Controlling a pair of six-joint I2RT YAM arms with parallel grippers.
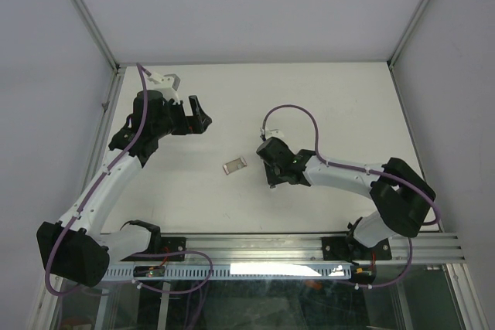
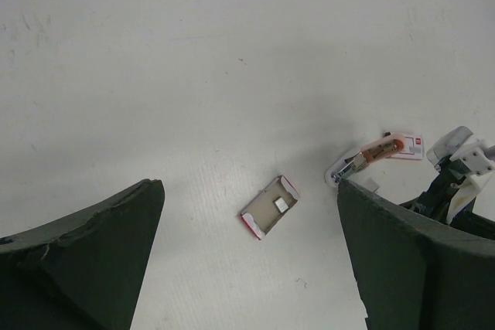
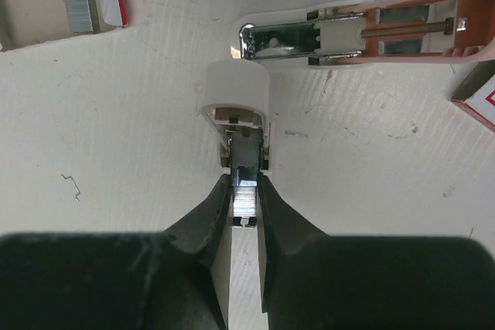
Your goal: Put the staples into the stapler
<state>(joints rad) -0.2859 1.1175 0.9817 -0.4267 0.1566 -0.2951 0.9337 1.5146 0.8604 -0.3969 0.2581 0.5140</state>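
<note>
Ok so, biggest first: the white table [image 3: 116, 129] is seen under everything. On it, dead ahead of the right gripper [image 3: 245, 183], the stapler [image 3: 348, 32] is laid open. Its long pink-and-white half, spring rod and chrome nose exposed, is stretched crosswise to the fingers, beyond the tips and off to their right. Its shorter white half [image 3: 237, 90] is pointed back toward the gripper, and a narrow metal slot is shown at its near end, right at the fingertips.

Ahead and to the left of the right gripper, a cardboard tray [image 3: 31, 5] is found with a spare block of staples [image 3: 81, 15] lying in it. A red-and-white box [image 3: 479, 90] is clipped by the frame off to the right, just beside the stapler.

The left gripper [image 1: 199, 112] is spread wide with nothing in it and is kept well apart from all this, so the right arm is clearly the nearer one.

Smallest bit: the strip of staples [image 3: 245, 197] is pinched between the right gripper's nearly pressed-together fingers. Its long axis is lined up with the fingers and with that slot, front end at the slot's mouth. Whether it's only touching or slightly in can't be told. A straight push forward is probably what's called for, with the strip kept level so it isn't jammed.
</note>
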